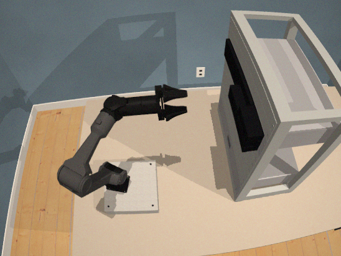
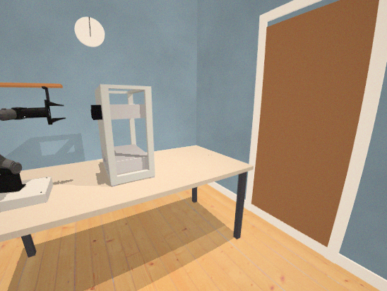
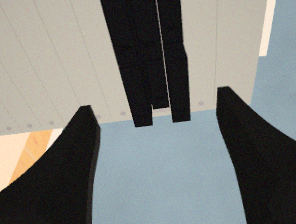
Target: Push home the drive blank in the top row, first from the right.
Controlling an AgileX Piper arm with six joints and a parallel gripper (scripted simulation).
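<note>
Hanging in mid-air, short of the rack (image 1: 280,124), the gripper (image 1: 183,101) is spread wide and empty (both fingers frame the wrist view). Beyond, black drive blanks (image 1: 246,124) jut from the rack's front; which is the top-right one is unclear.

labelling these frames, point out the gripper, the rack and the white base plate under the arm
gripper (image 1: 186,101): top view, the gap midway between its open fingertips.
rack (image 1: 274,119): top view, its pale front top rail.
base plate (image 1: 141,186): top view, bare white surface beside the arm's foot.
</note>
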